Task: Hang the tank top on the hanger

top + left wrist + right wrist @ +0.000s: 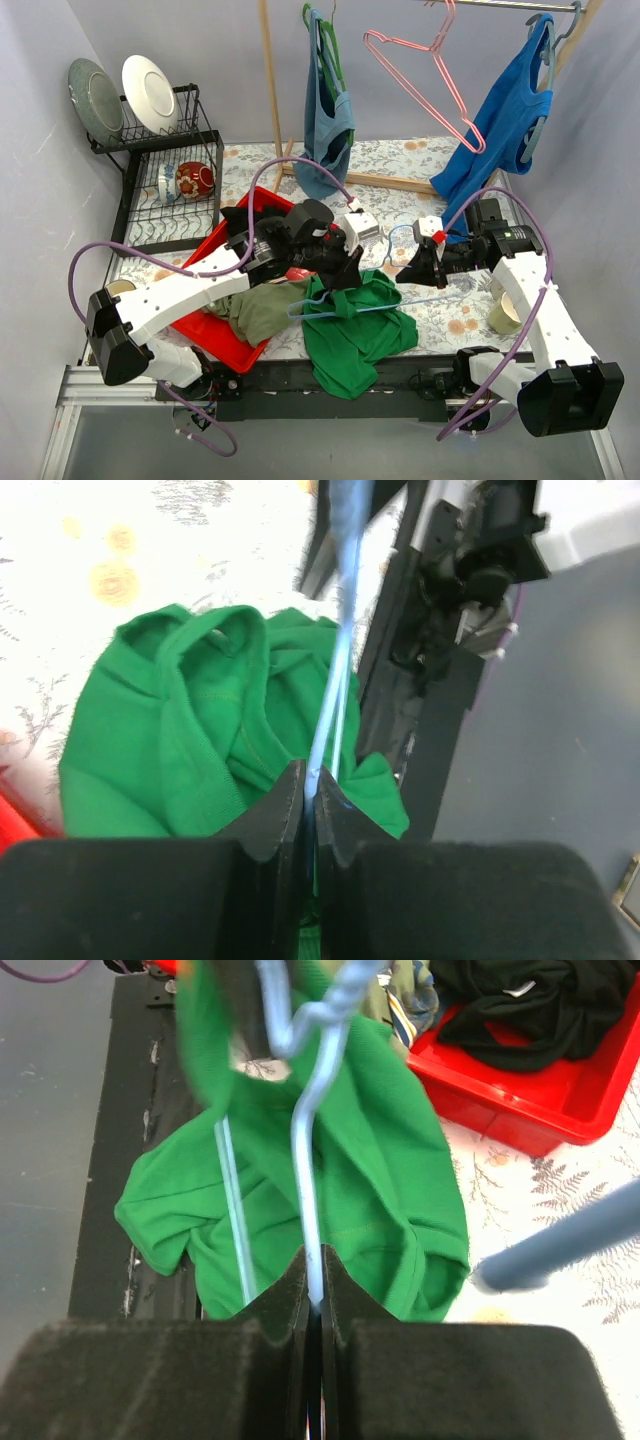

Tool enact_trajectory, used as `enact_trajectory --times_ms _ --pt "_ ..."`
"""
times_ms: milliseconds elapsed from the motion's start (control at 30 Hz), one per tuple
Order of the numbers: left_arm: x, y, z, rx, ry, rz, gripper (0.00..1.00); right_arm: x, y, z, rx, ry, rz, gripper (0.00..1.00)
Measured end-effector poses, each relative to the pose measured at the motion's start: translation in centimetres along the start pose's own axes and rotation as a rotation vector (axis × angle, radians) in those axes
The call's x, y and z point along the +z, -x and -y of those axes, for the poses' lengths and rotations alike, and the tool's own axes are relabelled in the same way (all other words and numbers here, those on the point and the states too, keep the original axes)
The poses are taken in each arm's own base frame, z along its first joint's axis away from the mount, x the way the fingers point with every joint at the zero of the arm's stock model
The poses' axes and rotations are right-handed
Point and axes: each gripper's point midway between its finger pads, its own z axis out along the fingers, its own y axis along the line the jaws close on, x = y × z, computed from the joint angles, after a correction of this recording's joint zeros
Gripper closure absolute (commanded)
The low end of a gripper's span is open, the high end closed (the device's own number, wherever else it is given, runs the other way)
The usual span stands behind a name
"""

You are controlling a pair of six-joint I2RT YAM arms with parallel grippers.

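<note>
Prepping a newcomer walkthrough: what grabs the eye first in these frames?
The bright green tank top lies heaped between the arms, spilling over the near edge of the table. The left gripper and right gripper are both shut on the thin light-blue hanger, held just above the cloth. A red tray sits to its left.

Extended low from the 8 o'clock base toward centre with the left arm (190, 295). Clamped with the left gripper (311, 780) on the hanger (302, 1160) wire (fingers almost touching). Raised from the 4 o'clock base with the right arm (535, 300), forearm turned toward 9 o'clock. Pinched likewise on the same wire with the right gripper (313, 1265).
</note>
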Motion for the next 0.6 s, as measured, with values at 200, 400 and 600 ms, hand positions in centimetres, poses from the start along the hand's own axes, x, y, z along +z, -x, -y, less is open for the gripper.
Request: enact_trajectory --times_ms 200,400,600 --pt "-0.3 -0.2 0.6 0.005 -0.003 0.026 1.00 0.0 0.2 0.4 0.004 0.003 -0.001 0.85" --pt "-2.1 -1.3 0.0 -0.063 0.061 0.093 1.00 -0.3 0.9 1.9 0.048 -0.056 -0.031 0.28" --pt "-3.9 -2.2 -1.0 -0.158 0.142 0.176 1.00 -3.1 1.9 6.1 0.055 -0.341 -0.105 0.13"
